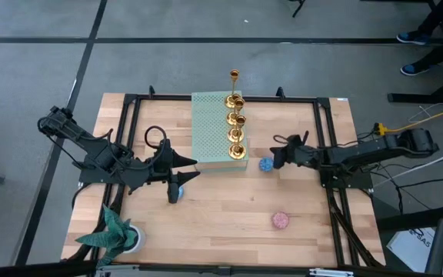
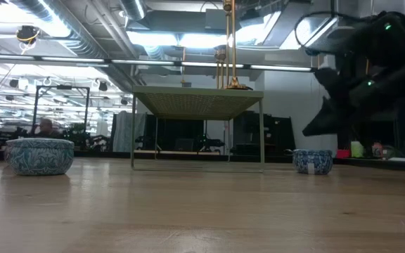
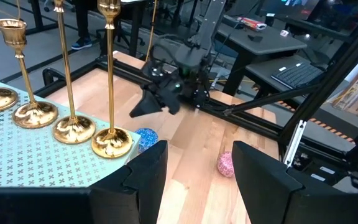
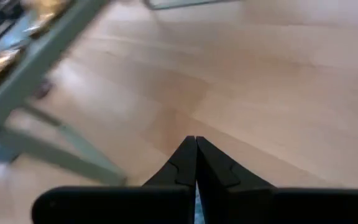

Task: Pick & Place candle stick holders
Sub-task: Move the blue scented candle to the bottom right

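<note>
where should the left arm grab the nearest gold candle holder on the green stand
Probably the thin stem just above the flared base of the nearest candle holder, coming level from the stand's open front edge. It stands upright at the end of the row, so neighbours crowd only one side. The base is too wide and low to pinch.

The candle stick holders (image 3: 111, 142) look like polished brass — glossy, mirror-bright on their flared bases and slim stems. They stand on a pale green stand (image 1: 210, 123) with a matt perforated top, seemingly painted metal on thin legs. The table (image 1: 229, 208) is light wood in narrow planks, smooth with a soft satin sheen, edged by a black metal frame (image 1: 129, 123). The left gripper (image 3: 197, 180) has matt black plastic-looking fingers — so does the right gripper (image 4: 196, 155). The blue disc (image 3: 145, 138) and the pink disc (image 3: 225, 164) show a mottled, grainy surface
</note>
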You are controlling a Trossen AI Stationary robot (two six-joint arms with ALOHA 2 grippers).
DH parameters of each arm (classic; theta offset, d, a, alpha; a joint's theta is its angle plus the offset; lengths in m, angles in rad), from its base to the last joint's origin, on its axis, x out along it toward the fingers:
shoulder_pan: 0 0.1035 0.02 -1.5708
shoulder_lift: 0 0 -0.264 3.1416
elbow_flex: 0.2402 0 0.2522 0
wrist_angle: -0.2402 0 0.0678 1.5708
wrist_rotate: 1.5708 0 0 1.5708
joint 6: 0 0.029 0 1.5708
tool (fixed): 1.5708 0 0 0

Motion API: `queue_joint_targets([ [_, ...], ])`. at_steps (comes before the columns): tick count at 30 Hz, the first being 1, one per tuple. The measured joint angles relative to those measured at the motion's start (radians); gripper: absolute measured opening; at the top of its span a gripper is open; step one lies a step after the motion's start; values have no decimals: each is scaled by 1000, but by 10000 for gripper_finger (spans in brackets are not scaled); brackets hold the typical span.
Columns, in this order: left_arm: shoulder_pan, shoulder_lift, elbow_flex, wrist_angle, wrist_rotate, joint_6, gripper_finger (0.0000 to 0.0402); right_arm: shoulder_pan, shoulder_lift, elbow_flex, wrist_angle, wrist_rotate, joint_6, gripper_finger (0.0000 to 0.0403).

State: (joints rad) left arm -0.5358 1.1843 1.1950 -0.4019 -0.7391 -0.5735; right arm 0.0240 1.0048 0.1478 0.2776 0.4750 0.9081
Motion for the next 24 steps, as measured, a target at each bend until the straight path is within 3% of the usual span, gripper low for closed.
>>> queue_joint_targets([
  [8, 0, 0, 0, 0, 0, 0, 178, -60, 83, 0, -74, -203, 76, 6],
  [24, 0, 0, 0, 1, 0, -8, 178, -17, 289, 0, 232, -258, -89, 7],
])
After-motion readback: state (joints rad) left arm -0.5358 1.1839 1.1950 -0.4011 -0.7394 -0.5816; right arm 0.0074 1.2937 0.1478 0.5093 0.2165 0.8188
